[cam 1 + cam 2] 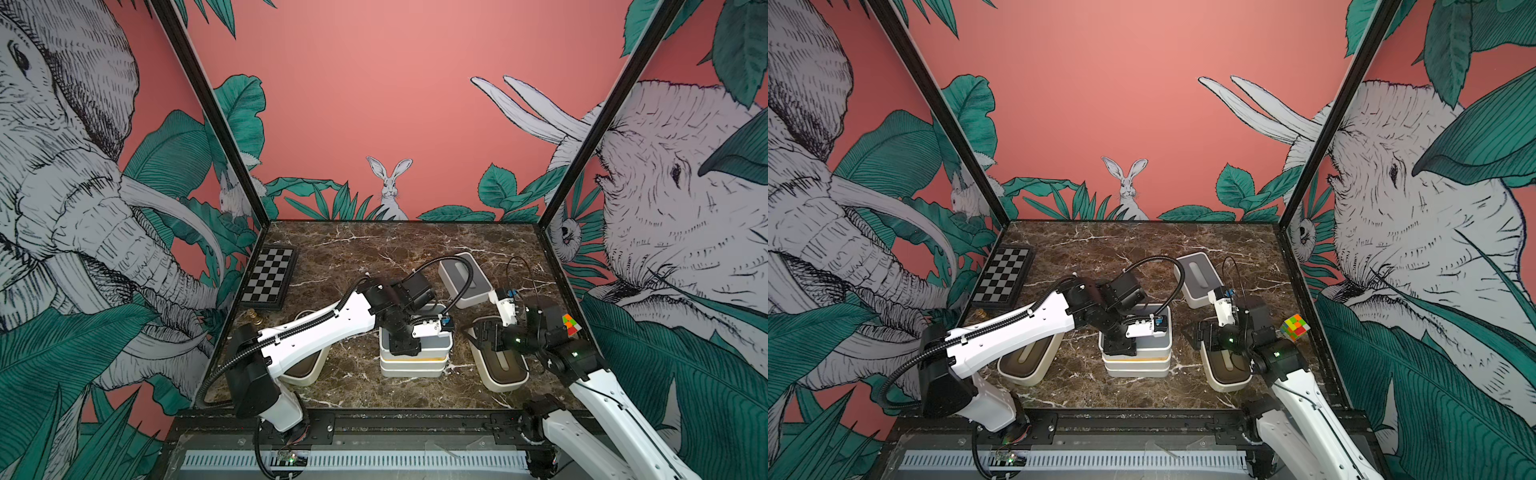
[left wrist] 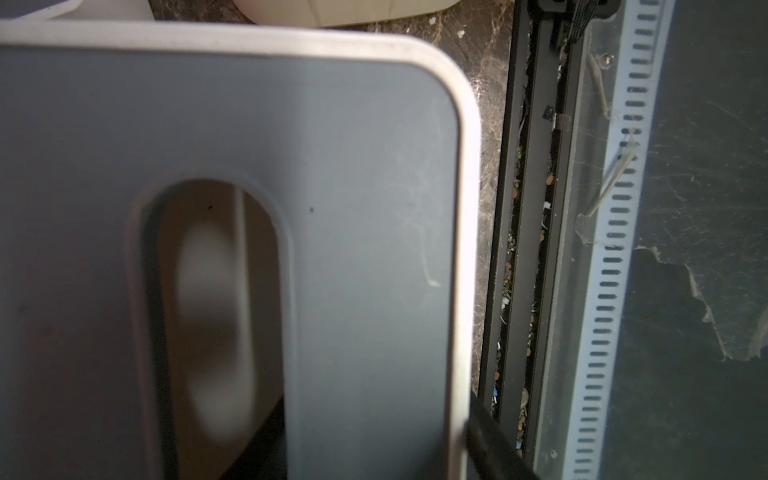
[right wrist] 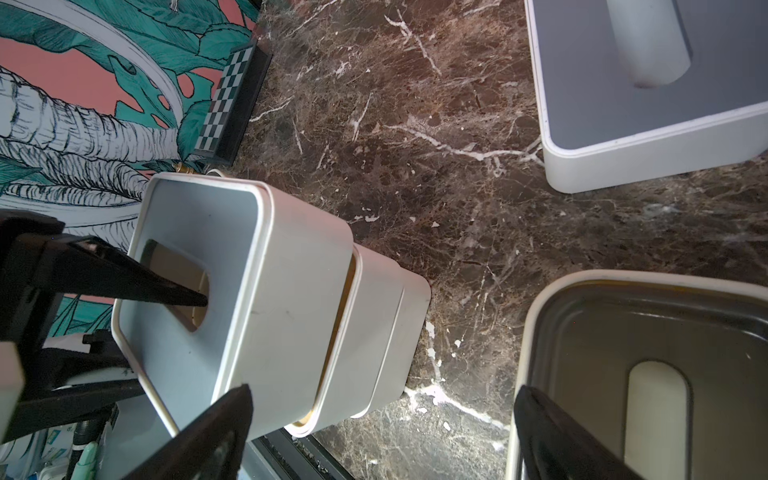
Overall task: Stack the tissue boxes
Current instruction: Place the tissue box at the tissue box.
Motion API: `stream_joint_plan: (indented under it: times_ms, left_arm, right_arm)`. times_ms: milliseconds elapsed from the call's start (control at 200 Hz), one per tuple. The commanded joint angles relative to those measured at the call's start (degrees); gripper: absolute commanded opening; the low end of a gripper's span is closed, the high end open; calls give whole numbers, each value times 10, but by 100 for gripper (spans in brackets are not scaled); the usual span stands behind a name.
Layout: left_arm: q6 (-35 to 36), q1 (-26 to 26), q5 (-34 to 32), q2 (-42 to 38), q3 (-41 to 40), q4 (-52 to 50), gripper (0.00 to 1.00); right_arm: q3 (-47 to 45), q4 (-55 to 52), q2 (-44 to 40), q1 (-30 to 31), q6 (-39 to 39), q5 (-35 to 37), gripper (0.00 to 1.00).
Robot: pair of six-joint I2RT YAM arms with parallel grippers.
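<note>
At the table's centre a grey-lidded tissue box sits on two stacked bamboo-lidded tissue boxes. My left gripper is shut on the grey box's near edge, one finger down through the oval slot and the other outside the wall. My right gripper hangs open and holds nothing. It is above the far end of a dark-brown-lidded tissue box to the right of the stack. Another grey box stands behind, and another brown-lidded one lies under my left arm.
A black-and-white checkered board lies at the back left, with a small brass piece in front of it. A multicoloured cube sits by the right wall behind my right arm. The black front rail borders the marble table.
</note>
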Motion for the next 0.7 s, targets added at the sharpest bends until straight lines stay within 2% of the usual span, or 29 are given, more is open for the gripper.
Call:
stream_joint_plan:
  times_ms: [0,695]
  left_arm:
    - [-6,-5,0,-31,-4,20,43]
    - [16,-13,1,-38,-13,7,44]
  right_arm:
    - [-7,23,-1,-2,4,-5,98]
    - [-7,33,4,-3,7,-12,98]
